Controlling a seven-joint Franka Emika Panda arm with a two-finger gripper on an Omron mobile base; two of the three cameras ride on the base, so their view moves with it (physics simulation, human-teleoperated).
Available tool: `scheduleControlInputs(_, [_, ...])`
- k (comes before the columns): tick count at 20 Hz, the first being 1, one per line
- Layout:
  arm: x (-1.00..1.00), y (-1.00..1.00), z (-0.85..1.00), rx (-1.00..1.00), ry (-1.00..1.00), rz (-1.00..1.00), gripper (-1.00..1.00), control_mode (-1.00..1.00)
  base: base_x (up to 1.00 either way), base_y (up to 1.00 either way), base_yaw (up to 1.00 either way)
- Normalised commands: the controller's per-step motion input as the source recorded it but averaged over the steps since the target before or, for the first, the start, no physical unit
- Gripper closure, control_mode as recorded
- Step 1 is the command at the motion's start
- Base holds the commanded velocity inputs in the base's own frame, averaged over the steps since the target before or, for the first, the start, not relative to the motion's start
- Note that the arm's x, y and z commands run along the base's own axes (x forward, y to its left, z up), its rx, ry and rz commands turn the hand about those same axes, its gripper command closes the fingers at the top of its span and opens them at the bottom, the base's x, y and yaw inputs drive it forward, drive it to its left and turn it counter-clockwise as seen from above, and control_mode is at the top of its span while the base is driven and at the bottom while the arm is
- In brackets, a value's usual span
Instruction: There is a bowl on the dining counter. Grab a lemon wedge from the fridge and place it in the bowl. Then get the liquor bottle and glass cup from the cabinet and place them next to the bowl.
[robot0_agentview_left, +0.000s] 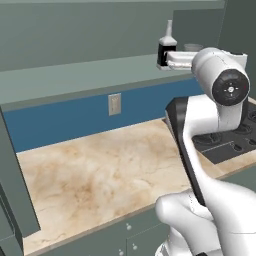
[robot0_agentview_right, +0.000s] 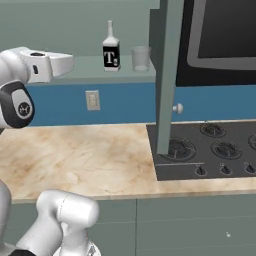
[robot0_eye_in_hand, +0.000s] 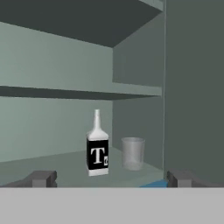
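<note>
- Here the gripper's white hand hides the lower right part of the liquor bottle (robot0_agentview_left: 166, 49) in the left base view, and the glass cup (robot0_agentview_left: 192, 48) behind it is faint and hard to see.
- The open cabinet (robot0_eye_in_hand: 57, 65) door cuts across the black hob (robot0_agentview_right: 210, 150).
- The fingers (robot0_eye_in_hand: 43, 178) are spread wide apart, holding and touching nothing.
- The bottle and cup stand side by side on the cabinet's lowest shelf, near its right wall.

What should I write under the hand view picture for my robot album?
Open gripper faces the liquor bottle and glass cup on the cabinet shelf.
</note>
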Motion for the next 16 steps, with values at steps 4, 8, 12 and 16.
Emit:
scheduleControlInputs(4, [0.01,-0.05,-0.06,0.0,-0.04,0.0,-1.0,-1.0,0.0,0.0,0.0])
scheduleControlInputs(8, [0.14,0.0,0.0,0.0,0.02,0.0,-1.0,-1.0,0.0,0.0,0.0])
scheduleControlInputs(12, [0.13,-0.01,0.0,0.0,0.02,0.0,-1.0,-1.0,0.0,0.0,0.0])
scheduleControlInputs(16, [0.07,0.0,0.0,0.0,0.05,0.0,-1.0,-1.0,0.0,0.0,0.0])
